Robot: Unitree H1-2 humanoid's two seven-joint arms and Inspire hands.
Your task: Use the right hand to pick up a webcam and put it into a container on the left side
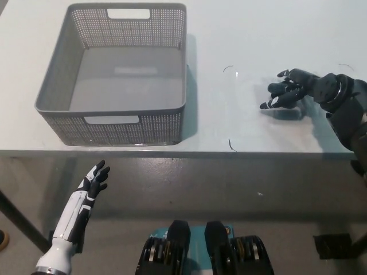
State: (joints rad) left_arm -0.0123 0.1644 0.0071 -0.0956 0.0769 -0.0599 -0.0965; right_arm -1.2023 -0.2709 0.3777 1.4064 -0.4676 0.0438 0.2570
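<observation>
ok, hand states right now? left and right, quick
Left hand: open, holding nothing, below the table edge.
Right hand: over the table; fingers open, not yet closed.

We had 1 view, from the head, looking steeply down over the table [241, 34] from fairly near.
</observation>
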